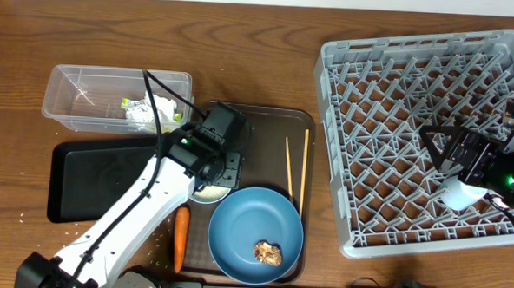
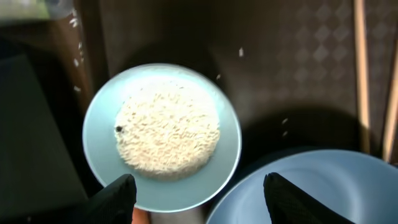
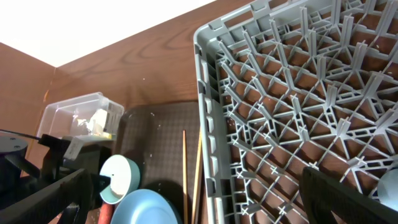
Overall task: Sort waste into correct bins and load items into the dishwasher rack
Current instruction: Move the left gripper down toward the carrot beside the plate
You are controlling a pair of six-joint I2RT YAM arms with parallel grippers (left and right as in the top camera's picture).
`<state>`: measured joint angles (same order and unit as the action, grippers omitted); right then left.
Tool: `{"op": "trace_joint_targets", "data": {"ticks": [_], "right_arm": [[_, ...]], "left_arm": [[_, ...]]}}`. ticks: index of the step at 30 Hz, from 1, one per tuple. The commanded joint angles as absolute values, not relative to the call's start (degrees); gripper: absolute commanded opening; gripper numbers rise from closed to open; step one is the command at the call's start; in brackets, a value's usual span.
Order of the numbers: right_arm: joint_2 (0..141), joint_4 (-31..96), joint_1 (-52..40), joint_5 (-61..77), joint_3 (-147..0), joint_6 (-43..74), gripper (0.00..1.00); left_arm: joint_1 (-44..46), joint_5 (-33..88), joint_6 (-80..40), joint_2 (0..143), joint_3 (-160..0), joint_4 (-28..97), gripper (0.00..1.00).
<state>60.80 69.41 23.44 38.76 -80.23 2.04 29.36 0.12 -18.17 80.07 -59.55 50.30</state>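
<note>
Above small pale round rice-filled bowl (image 2: 229, 144), hovering with left gripper (image 2: 199, 196) parted, empty; over light-grey pegged plastic rack (image 3: 209, 93), holding right gripper (image 3: 202, 196) wide open.

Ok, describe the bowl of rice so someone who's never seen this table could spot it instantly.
Find the brown tray left of the grey rack. A large blue bowl sits on it, and the small pale bowl is beside that, nearer the black tray. It alone holds white rice.
</note>
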Motion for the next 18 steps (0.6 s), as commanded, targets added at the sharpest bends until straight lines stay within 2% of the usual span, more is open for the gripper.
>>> {"op": "trace_joint_targets", "data": {"ticks": [1, 7, 10, 18], "right_arm": [[60.77, 69.45, 22.52, 38.79, -80.51, 1.19, 0.99], [61.12, 69.21, 22.52, 38.81, -80.51, 1.21, 0.99], [61.25, 69.25, 22.52, 38.81, -80.51, 1.21, 0.99], [61.25, 69.63, 22.52, 38.79, -80.51, 1.19, 0.99]], "left_arm": [[29.47, 2.59, -17.45, 79.18, -59.51, 49.87, 0.67], [31.68, 9.63, -14.39, 78.65, -60.64, 43.46, 0.67], [34.02, 5.89, -14.48, 79.79, -60.64, 40.32, 0.67], [34.15, 1.30, -23.99, 75.42, -60.69, 52.16, 0.60]]}}
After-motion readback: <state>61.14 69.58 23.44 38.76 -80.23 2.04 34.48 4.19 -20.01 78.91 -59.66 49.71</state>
